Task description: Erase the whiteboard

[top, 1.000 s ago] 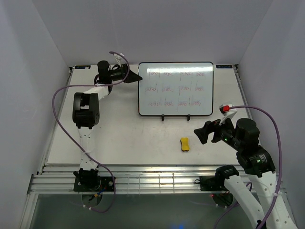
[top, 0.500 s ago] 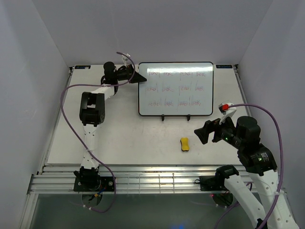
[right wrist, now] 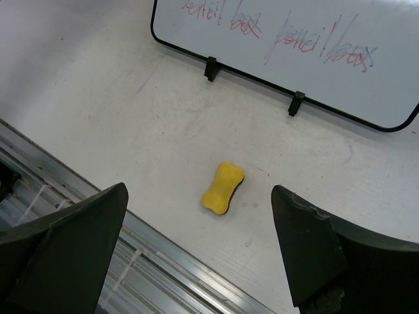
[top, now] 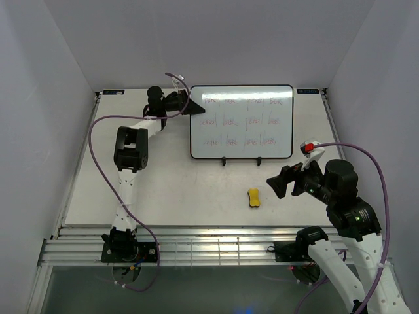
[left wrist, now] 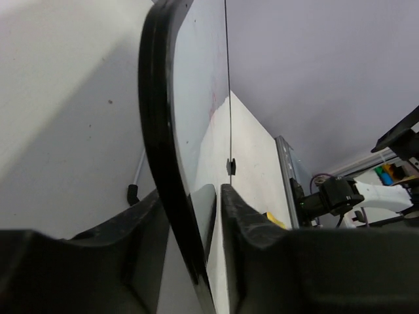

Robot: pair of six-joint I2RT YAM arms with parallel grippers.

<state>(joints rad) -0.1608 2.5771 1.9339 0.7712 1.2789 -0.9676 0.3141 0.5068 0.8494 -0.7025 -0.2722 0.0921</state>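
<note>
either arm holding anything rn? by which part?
Left gripper: fingers are still closing around the whiteboard at its top-left corner frame. Right gripper is open, holding nothing.

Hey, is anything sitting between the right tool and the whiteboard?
Nothing visible blocks it. The right tool hangs open above the table, and only the yellow eraser lies low on the table in front of the whiteboard, touching neither.
</note>
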